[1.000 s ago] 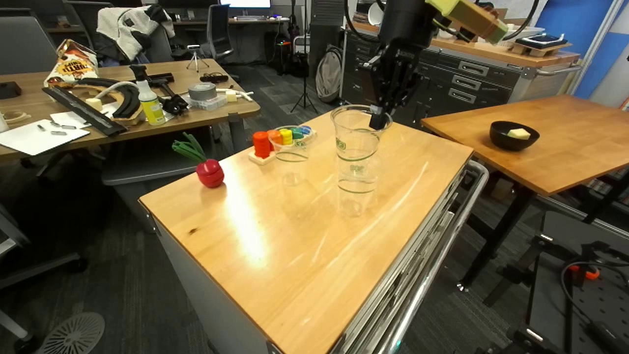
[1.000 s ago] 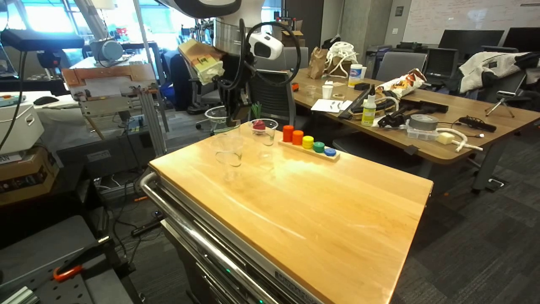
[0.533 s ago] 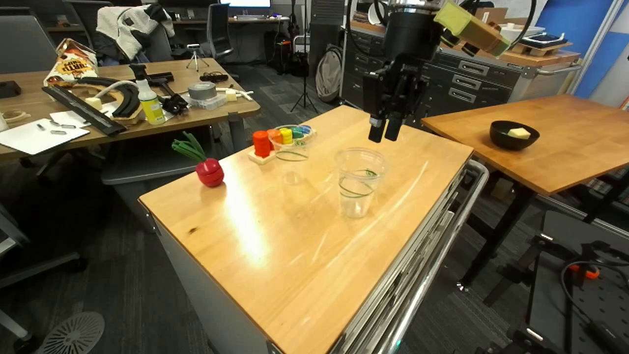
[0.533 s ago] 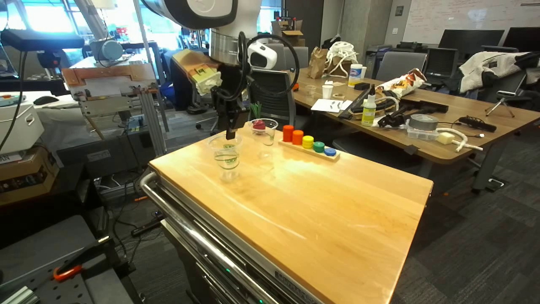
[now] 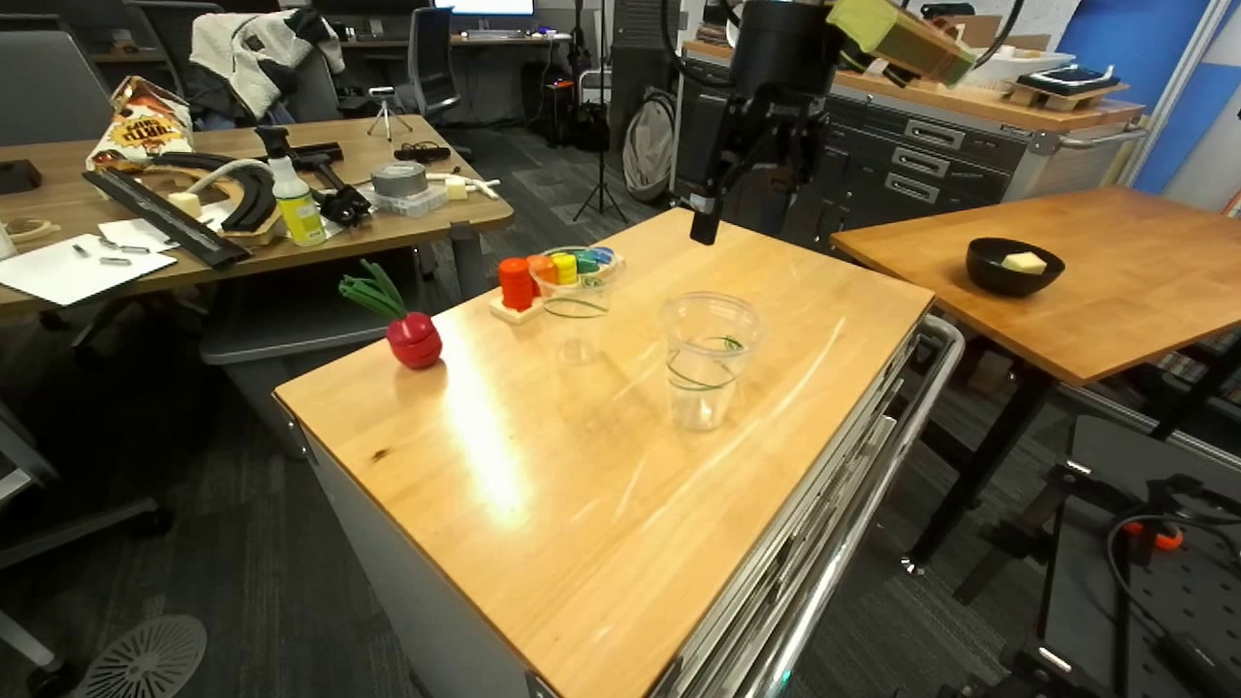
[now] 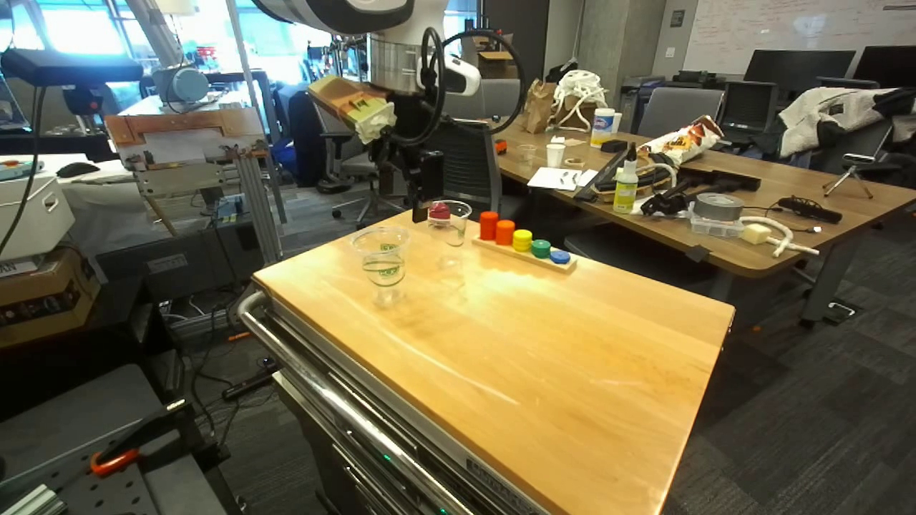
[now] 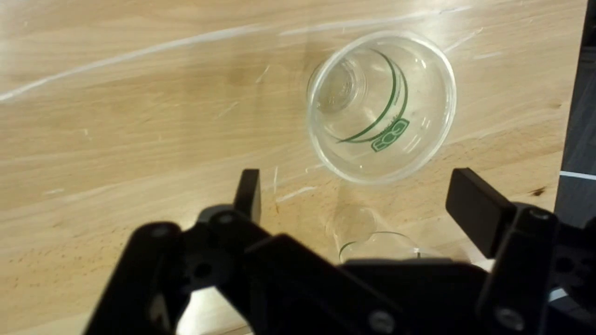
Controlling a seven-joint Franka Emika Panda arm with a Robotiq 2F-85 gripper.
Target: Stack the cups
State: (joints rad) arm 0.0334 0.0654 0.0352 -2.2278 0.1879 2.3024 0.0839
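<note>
1. One gripper [image 7: 358, 195], spread wide, hangs above a wooden cart top [image 5: 572, 543];
2. upright on it, apart, stand one clear plastic cup [image 5: 579, 308] and one seemingly nested cup stack [image 5: 703, 388], count unclear;
3. also there: one red toy radish [image 5: 415, 341]; one five-coloured toy stacker [image 6: 522, 241].

Right by the left corner of the pale wooden bench [image 6: 558, 372], in an exterior view, a clear, round-rimmed plastic cup printed in green [image 6: 384, 268] is seen standing upright; one or several nested, it can't be told! And further back, toward the far corner, another clear, round-rimmed cup [image 6: 456, 232] is set apart from it, a round red toy [image 6: 439, 212] glimpsed through it. The black jointed gripper [image 6: 420, 213] is held tips-down, framed between the two rims from this angle, its spread hidden. Along the far edge, a stepped toy of red, orange, yellow, green and blue cylinders [image 6: 522, 241] is lined up.
</note>
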